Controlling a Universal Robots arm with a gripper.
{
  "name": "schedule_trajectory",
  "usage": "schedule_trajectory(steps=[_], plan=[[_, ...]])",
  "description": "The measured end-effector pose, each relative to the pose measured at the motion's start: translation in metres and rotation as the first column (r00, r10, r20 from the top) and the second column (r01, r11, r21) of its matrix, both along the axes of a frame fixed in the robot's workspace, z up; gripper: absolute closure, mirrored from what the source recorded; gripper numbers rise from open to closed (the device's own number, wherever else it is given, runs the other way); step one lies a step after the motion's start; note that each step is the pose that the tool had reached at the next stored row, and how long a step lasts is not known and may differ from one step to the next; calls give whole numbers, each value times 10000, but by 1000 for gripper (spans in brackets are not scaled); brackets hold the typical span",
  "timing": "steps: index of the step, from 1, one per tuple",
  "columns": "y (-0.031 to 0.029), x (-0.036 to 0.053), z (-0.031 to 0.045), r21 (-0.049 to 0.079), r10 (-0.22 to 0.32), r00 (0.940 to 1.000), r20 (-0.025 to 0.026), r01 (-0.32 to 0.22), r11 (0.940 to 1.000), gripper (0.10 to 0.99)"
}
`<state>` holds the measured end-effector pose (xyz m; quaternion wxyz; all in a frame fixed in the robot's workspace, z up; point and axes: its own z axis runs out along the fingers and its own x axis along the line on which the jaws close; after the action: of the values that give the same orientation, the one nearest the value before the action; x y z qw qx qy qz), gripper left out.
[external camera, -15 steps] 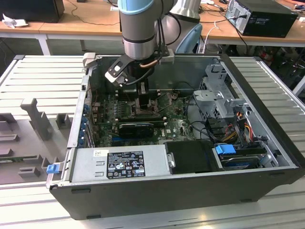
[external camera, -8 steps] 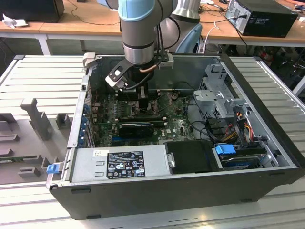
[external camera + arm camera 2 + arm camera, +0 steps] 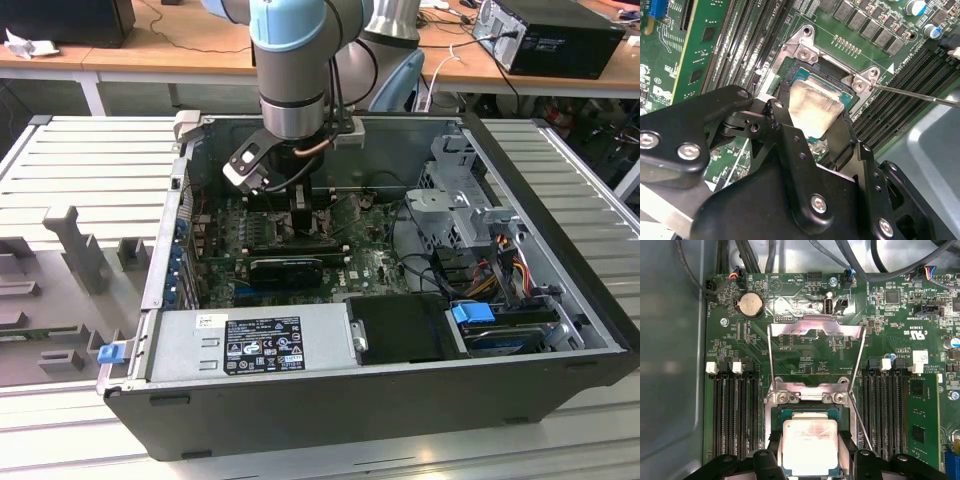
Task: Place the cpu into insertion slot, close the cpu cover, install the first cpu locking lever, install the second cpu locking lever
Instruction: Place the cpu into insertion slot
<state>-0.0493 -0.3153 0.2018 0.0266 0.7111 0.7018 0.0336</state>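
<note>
- The gripper, upper centre of the exterior view, is clamping the cpu between its fingers by two opposite edges.
- The cpu is resting in or just over the slot; seating cannot be told.
- The cover is standing open.
- Risk: a tilted cpu releasing askew would be bending contacts; the fingers are crowding the slot rim.

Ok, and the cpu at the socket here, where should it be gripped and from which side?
By two opposite thin edges, straight down from above. The cpu lies flat, face up, at the insertion slot, so only its edges offer purchase. The gripper pinches it that way, and the cpu cover stands open, clear of it.
</note>
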Motion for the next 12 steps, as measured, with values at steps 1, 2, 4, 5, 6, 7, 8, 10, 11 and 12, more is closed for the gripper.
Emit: schedule_trajectory(steps=[1, 2, 4, 5, 6, 7, 8, 10, 11, 12], plan=[[0, 0, -7, 0, -1, 10000, 0, 1, 10000, 553], [0, 0, -11, 0, -2, 10000, 0, 2, 10000, 553], [-1, 0, -22, -4, -3, 10000, -2, 3, 10000, 553], [-1, 0, -22, -4, -4, 10000, -2, 4, 10000, 553], [-1, 0, -23, -4, -6, 10000, -2, 6, 10000, 553], [0, 0, -25, -2, -10, 10000, -1, 10, 10000, 553], [-1, 0, -25, -2, -16, 10000, -1, 16, 10000, 553], [0, 0, -26, -2, -17, 10000, -1, 17, 10000, 553], [0, 0, -26, -2, -18, 10000, 0, 18, 10000, 553], [1, 1, -28, 4, -17, 10000, 3, 17, 10000, 553]])
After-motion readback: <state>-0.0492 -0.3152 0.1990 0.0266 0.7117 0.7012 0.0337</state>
